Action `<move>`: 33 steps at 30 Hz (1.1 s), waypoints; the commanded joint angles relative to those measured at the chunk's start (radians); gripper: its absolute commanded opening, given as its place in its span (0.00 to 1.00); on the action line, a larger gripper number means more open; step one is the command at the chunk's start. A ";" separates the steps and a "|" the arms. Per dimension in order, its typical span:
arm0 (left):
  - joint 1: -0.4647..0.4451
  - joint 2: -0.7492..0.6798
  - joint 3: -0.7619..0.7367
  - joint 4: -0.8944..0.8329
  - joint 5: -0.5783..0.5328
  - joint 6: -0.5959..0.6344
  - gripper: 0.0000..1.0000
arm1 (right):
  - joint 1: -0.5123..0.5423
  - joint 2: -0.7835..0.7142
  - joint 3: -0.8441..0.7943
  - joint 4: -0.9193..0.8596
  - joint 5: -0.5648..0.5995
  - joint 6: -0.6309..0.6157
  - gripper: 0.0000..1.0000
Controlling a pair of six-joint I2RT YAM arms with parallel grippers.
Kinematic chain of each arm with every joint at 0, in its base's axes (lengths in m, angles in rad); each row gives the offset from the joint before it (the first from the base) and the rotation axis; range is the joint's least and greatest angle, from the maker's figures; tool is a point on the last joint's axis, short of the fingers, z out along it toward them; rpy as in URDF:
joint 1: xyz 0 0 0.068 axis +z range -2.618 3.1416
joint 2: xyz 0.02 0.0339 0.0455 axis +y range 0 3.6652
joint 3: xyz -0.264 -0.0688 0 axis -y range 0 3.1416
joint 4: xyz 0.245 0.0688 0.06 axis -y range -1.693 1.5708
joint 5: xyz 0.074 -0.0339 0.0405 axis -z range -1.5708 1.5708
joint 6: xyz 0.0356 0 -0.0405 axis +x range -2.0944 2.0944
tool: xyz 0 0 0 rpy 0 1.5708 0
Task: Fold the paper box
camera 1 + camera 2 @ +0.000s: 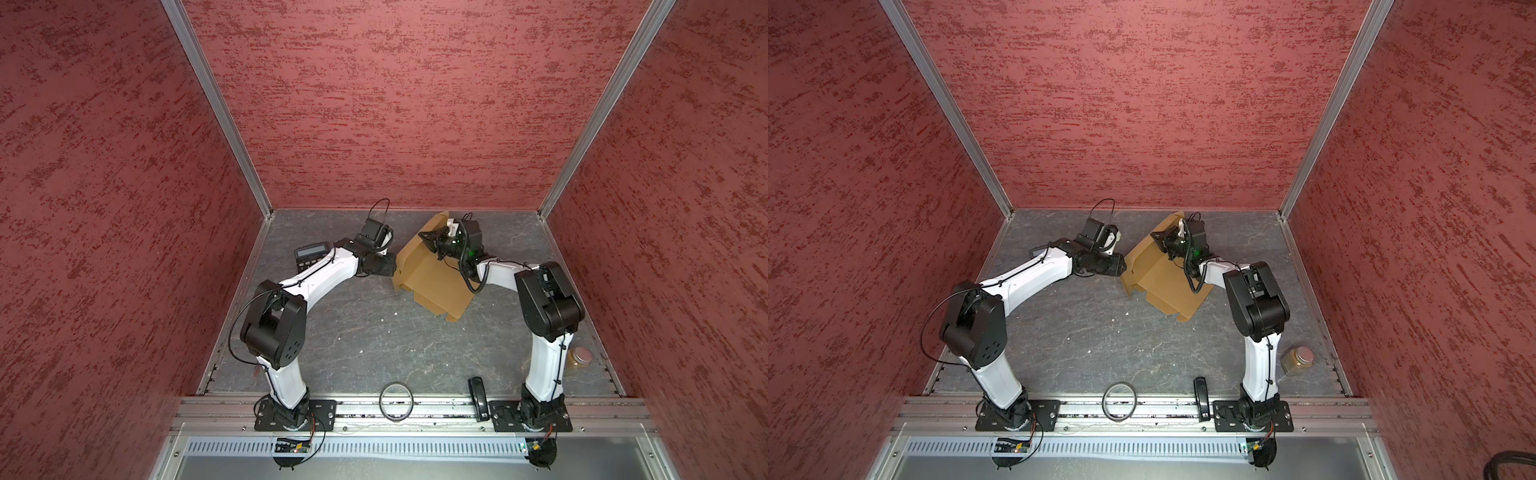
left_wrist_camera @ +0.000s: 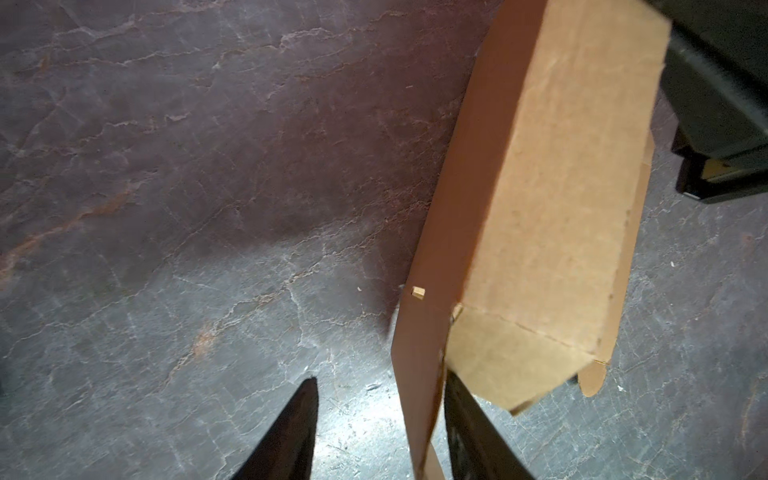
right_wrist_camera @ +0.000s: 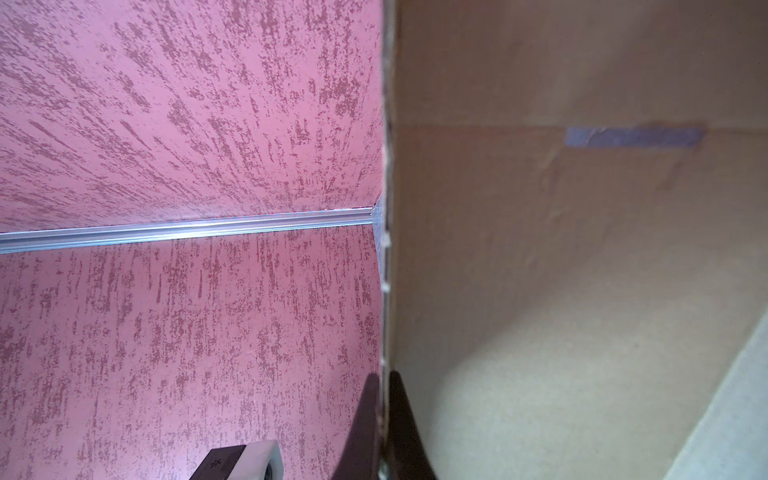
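The paper box [image 1: 432, 278] [image 1: 1163, 282] is a tan cardboard sheet, partly folded, at the back middle of the table with one panel raised. My right gripper [image 1: 430, 241] [image 3: 384, 374] is shut on the top edge of that raised panel [image 3: 540, 249]. My left gripper [image 1: 395, 269] [image 2: 380, 376] is at the box's left edge. Its jaws stand apart around an upright side wall [image 2: 419, 374], which lies against one finger [image 2: 473, 432]. A gap shows between the wall and the opposite finger [image 2: 291, 432]. A folded flap [image 2: 507, 357] sticks out beside it.
A dark calculator [image 1: 309, 254] lies behind my left arm. A small jar [image 1: 580, 357] [image 1: 1298, 359] stands by the right arm's base. A dark ring [image 1: 396, 402] and a black handheld device [image 1: 478, 397] rest at the front rail. Red walls close three sides.
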 commanded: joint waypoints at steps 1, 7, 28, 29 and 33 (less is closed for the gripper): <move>-0.007 0.016 0.022 0.000 -0.043 -0.006 0.47 | 0.005 -0.020 -0.018 0.043 0.008 0.024 0.02; -0.013 0.008 0.009 0.066 -0.028 -0.065 0.45 | 0.005 -0.020 -0.028 0.059 0.009 0.030 0.02; 0.001 -0.070 -0.006 0.046 -0.043 -0.097 0.44 | 0.005 -0.009 -0.034 0.079 0.009 0.040 0.02; 0.010 -0.094 -0.017 0.042 -0.045 -0.092 0.44 | 0.005 -0.010 -0.035 0.077 0.008 0.038 0.02; 0.045 -0.195 -0.070 0.024 -0.064 -0.077 0.45 | 0.006 -0.017 -0.041 0.073 0.010 0.037 0.03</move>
